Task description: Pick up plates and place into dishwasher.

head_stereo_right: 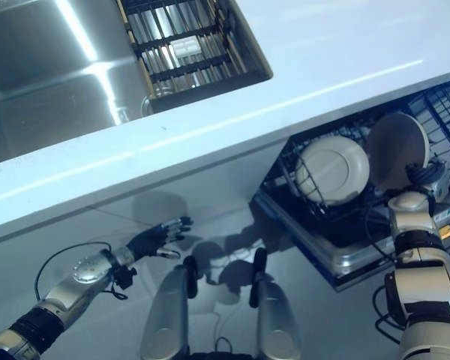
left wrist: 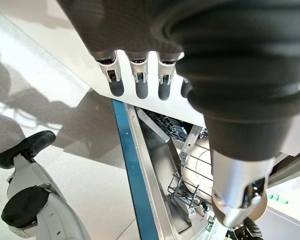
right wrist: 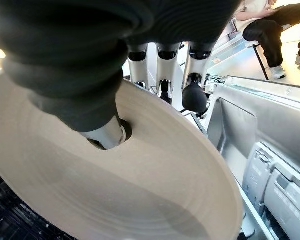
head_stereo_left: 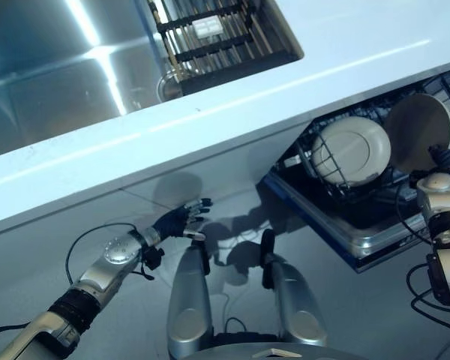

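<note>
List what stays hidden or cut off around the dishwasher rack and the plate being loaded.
- Held plate: its lower rim, behind the right robot hand.
- Dishwasher rack: its far part, under the countertop.
- Racked plate: seating slot, behind rack wires.
- Left robot hand hangs open.

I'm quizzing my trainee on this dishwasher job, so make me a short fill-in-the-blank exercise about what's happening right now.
1. The right hand is pinching a ____.
2. A second plate already stands in the dishwasher's ____.
3. The left hand, holding nothing, hangs below the ____.

Missing words: plate; rack; countertop
</note>
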You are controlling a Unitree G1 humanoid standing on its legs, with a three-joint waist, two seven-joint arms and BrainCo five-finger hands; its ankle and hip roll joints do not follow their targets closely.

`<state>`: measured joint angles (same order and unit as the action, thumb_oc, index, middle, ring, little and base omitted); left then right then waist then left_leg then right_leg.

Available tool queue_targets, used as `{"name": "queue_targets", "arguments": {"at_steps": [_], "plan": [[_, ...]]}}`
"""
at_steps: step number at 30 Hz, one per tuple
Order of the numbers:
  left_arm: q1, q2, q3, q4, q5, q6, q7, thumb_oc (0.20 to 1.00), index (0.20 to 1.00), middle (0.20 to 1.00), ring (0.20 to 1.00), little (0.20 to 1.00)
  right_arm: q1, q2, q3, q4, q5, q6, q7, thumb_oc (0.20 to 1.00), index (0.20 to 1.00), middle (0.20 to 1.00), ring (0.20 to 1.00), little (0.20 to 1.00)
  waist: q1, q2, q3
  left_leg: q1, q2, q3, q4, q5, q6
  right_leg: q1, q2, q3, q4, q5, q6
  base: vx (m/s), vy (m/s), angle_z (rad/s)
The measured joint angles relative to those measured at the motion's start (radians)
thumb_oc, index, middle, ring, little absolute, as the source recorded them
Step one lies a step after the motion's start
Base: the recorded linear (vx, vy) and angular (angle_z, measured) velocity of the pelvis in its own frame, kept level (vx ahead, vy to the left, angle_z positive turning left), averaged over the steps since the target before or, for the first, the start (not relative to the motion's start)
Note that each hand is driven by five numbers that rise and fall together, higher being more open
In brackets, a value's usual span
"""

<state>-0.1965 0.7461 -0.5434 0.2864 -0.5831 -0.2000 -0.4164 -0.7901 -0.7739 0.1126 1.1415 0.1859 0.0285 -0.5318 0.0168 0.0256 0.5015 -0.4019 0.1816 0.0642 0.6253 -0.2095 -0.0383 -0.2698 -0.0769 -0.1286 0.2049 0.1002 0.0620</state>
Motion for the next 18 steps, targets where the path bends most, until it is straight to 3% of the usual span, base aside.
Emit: {"name": "queue_targets", "arguments": {"at_steps": [6,12,18], "plan": [[-0.002,0.027,-0.025,-0.057,-0.001,0.020,0.009,1.000,1.000,1.000,1.000,1.000,-0.009,-0.006,0.000,0.010,-0.023,-0.002,-0.034,0.200,0.200,0.200,0.200,0.200,-0.001,0.006,0.000,0.007,-0.002,0.000,0.002,-0.002,-0.001,0.005,-0.003,0.000,-0.002,-0.003,0.005,0.00,0.000,0.00],[0.003,0.026,-0.027,-0.071,-0.007,0.020,0.010,1.000,1.000,1.000,1.000,1.000,-0.012,-0.071,0.000,0.025,-0.039,-0.015,-0.028,0.200,0.200,0.200,0.200,0.200,0.000,0.053,-0.001,0.005,-0.016,-0.003,0.002,-0.002,0.004,0.004,-0.017,-0.005,0.001,-0.005,0.010,0.02,0.012,0.03],[-0.005,0.023,-0.070,-0.072,-0.041,0.019,0.021,1.000,1.000,1.000,1.000,1.000,-0.025,-0.075,0.019,0.043,-0.039,-0.028,-0.005,0.200,0.200,0.200,0.200,0.200,-0.001,0.081,-0.001,0.004,-0.020,-0.005,-0.004,0.003,0.002,0.004,-0.020,-0.012,0.004,-0.004,0.009,0.00,0.000,0.00]]}}
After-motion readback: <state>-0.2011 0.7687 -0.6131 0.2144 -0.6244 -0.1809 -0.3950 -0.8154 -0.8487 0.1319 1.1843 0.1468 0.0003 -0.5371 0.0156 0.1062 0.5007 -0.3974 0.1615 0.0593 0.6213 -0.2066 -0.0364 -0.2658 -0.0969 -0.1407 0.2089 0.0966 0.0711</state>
